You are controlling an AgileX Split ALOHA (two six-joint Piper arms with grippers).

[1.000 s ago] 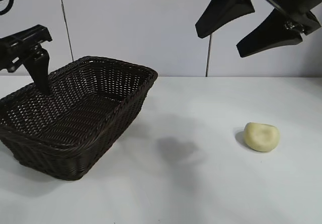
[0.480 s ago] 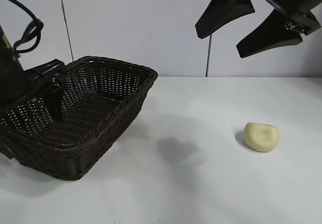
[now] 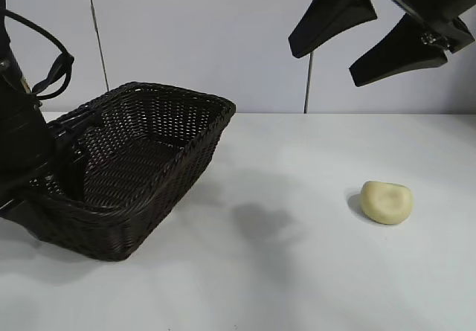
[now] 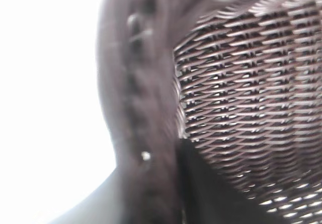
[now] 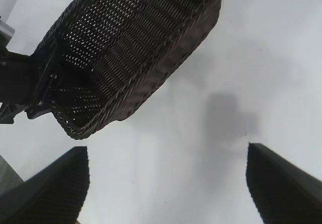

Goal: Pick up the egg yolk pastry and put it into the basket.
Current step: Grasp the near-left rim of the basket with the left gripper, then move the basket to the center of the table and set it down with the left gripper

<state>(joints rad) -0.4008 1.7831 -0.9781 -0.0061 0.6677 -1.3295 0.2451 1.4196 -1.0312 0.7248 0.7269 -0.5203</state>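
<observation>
On the white desk (image 3: pixel 297 271), the pastry (image 3: pixel 386 201) lies toward the exterior view's right. It is a pale cream lump with a shallow dent on top, resting free on the bare surface with nothing touching it. It is well apart from the basket (image 3: pixel 186 152), which stands at the view's left.

The basket is dark brown wicker with a braided rim and sloping walls, set at an angle to the desk's edge. Nothing can be seen lying inside it.

The left pincer (image 3: pixel 63 171) is down at the basket's left end. One dark finger reaches inside, close against the woven end wall, and the arm's bulk stands outside that wall. The left wrist view shows the braided rim (image 4: pixel 136 108) running between its fingers, with the weave of the inner wall to one side. This pincer appears to straddle the rim, but whether its jaws are clamped on the rim or merely stand around it I cannot tell.

The right pincer (image 3: pixel 368 37) hangs high above the desk, at the top right of the exterior view, nearer the camera than the pastry. Its two dark fingers are spread wide and hold nothing. In the right wrist view, only bare desk and a soft shadow lie between them.

A pale wall (image 3: pixel 223 41) stands behind the desk.
</observation>
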